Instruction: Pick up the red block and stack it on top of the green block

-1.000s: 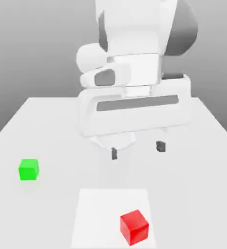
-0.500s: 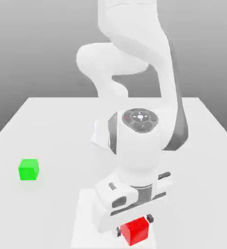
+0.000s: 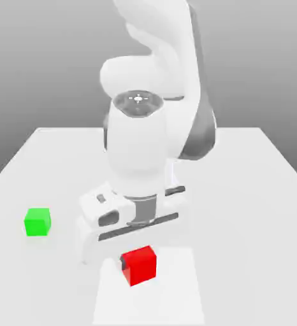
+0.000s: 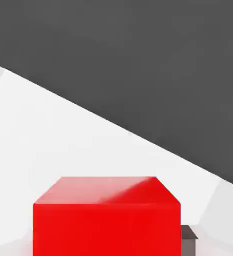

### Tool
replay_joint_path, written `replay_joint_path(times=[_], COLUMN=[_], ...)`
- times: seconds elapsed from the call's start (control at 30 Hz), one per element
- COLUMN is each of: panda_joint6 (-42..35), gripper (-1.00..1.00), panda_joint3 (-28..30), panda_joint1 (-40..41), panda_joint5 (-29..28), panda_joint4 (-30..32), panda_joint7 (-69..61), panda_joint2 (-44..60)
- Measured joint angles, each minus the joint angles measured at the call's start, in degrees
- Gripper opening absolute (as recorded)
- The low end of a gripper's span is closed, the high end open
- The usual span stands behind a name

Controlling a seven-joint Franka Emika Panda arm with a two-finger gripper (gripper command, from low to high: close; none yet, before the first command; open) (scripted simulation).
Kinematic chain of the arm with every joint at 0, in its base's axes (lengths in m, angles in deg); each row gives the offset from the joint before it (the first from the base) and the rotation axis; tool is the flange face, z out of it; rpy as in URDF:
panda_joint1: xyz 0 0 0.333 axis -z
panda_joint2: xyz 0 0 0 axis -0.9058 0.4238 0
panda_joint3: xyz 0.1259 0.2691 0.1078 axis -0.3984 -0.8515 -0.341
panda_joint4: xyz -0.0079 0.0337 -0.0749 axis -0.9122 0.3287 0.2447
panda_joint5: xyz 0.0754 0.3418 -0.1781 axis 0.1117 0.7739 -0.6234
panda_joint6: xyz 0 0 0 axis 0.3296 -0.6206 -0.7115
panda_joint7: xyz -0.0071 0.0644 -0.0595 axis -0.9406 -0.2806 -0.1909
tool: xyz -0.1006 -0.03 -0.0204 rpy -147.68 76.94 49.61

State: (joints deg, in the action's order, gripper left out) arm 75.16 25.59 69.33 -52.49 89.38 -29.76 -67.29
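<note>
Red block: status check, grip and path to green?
Gripper shut on red block. Green block sits alone on table, toward exterior view's left. Nothing between them.

White tabletop [image 3: 259, 191] spanning the lower half of the exterior frame; a lighter rectangular patch [image 3: 176, 299] at lower centre. Plain grey backdrop [image 3: 43, 57] fills the upper part of the frame.
</note>
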Motion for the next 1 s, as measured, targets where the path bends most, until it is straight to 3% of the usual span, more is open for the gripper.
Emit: replay_joint_path(times=[0.17,0.43,0.63,0.8,0.83,1.0], panda_joint6=[-0.8,-0.4,5.8,12.1,13.1,13.1], gripper=[-1.0,-1.0,-1.0,-1.0,1.0,1.0], panda_joint3=[5.0,17.8,19.7,17.9,17.1,17.1], panda_joint1=[12.0,20.8,18.2,17.1,17.5,17.5], panda_joint5=[-3.9,-6.9,0.3,11.2,13.3,13.3], panda_joint4=[5.5,13.6,13.6,13.6,13.6,13.6], panda_joint7=[-14.8,-37.7,-44.1,-51.8,-53.3,-53.3], panda_joint2=[-6.6,-14.1,-7.7,-0.4,0.8,0.8])
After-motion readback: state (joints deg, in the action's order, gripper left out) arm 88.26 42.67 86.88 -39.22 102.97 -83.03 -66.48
